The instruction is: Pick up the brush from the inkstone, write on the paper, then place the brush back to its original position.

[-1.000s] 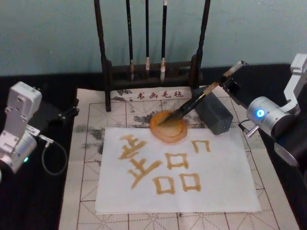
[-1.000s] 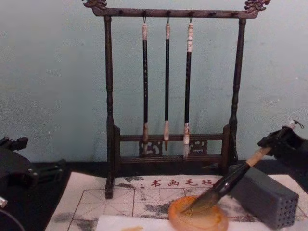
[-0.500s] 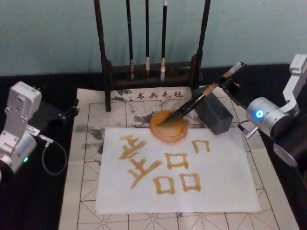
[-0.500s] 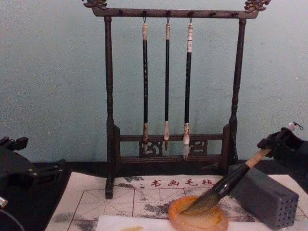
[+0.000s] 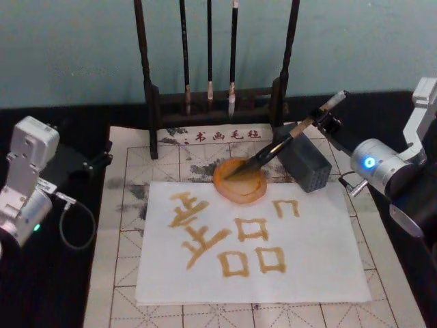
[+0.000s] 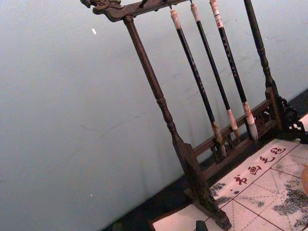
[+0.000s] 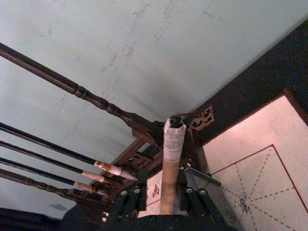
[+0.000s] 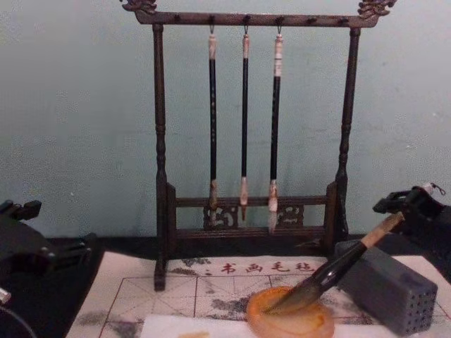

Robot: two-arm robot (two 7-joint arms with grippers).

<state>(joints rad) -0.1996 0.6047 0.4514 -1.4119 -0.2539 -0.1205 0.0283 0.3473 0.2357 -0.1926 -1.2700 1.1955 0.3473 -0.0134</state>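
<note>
Two arms on show, and it is the right gripper (image 5: 326,120) doing the work, opening around the tan upper handle of the brush (image 5: 276,146) beyond the grey block (image 5: 305,164). The bristles are resting in the orange inkstone (image 5: 240,181), which is sitting at the far edge of the white paper (image 5: 321,253). Amber characters are already covering much of that sheet, so by the look of it the robot is setting the brush back. Returning it calls for opening the fingers gently so the handle settles against the block. The left gripper (image 5: 95,162) is idling well off to the side.
</note>
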